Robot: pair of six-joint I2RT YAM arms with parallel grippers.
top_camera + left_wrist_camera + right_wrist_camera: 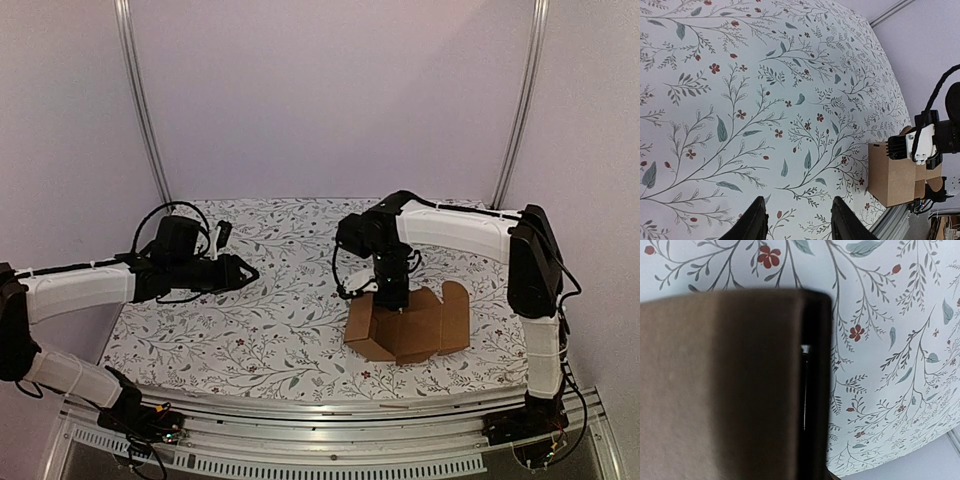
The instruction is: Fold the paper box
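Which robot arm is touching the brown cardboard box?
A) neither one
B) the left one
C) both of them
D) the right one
D: the right gripper is down on the top edge of the paper box, while the left gripper hangs open over the flowery table, well apart from the box.

Even soft light, paper box [725, 385] blurred
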